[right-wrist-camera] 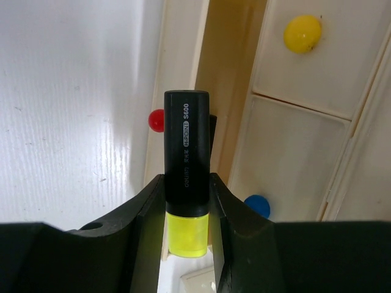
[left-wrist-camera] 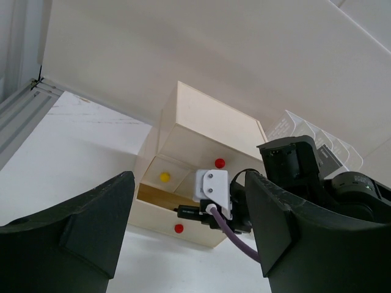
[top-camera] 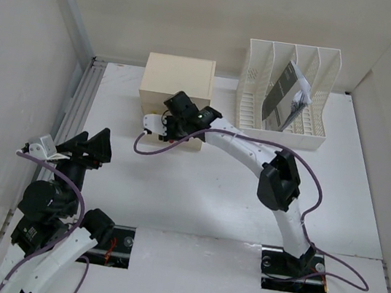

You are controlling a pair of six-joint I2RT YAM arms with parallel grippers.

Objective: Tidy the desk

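Observation:
The white desk [top-camera: 194, 205] carries a beige wooden drawer box [top-camera: 178, 77] at the back. Its bottom drawer [left-wrist-camera: 153, 196], with a red knob [right-wrist-camera: 157, 120], is pulled open. My right gripper [top-camera: 163, 125] is shut on a black highlighter [right-wrist-camera: 186, 146] with a yellow end. It holds the highlighter lengthwise above the open drawer [right-wrist-camera: 229, 104]. The left wrist view shows the highlighter's black tip [left-wrist-camera: 186, 212] at the drawer's mouth. My left gripper [top-camera: 91, 147] is open and empty, high at the near left, well short of the box.
A white slotted file rack [top-camera: 325, 70] holding a dark booklet [top-camera: 280, 96] stands at the back right. An aluminium rail [top-camera: 81, 100] runs along the left side. Two cutouts [top-camera: 113, 245] [top-camera: 294, 273] sit at the arm bases. The box has yellow [right-wrist-camera: 303, 33] and blue [right-wrist-camera: 258, 205] knobs.

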